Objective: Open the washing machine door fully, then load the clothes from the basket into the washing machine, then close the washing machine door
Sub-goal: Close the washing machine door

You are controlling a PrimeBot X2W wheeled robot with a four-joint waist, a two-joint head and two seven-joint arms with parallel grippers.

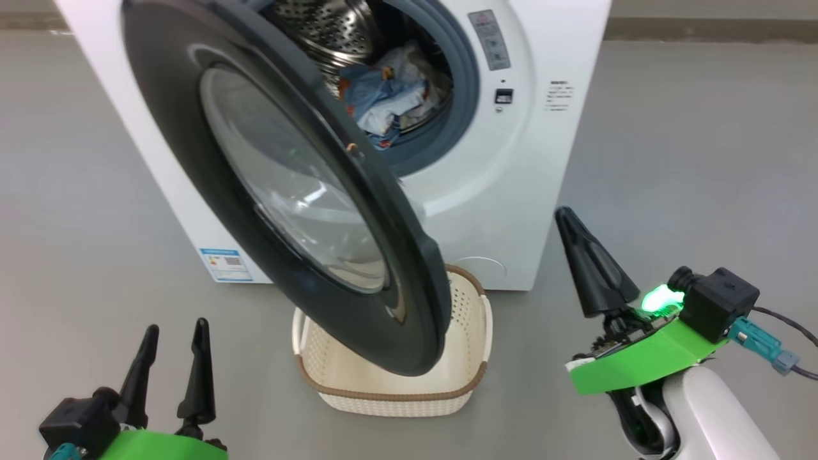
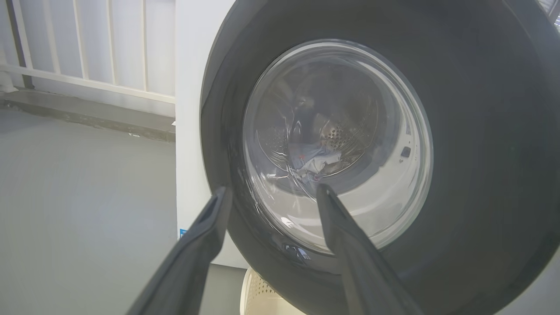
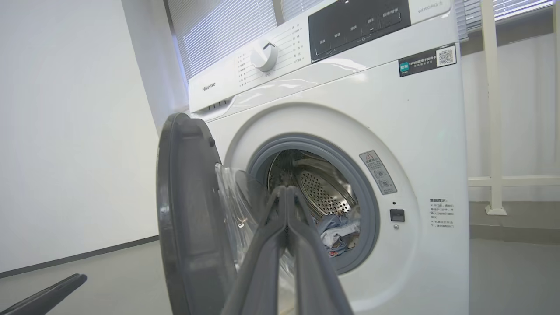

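**Head view:** One white washing machine stands on the grey floor. Its single door stands half open toward the near side, hanging over the one basket. A heap of clothes lies in the drum; I cannot tell how many pieces. What shows of the basket's inside is bare plastic. The left gripper, near left, has its two fingers spread and holds nothing. The right gripper, near right, has its fingers pressed together on nothing.

**Left wrist view:** The left gripper is parted before the door. The clothes show through the door's glass, and the basket is below.

**Right wrist view:** The right gripper, closed and empty, points at the drum, where the clothes lie at the bottom. The door stands edge-on at the left.
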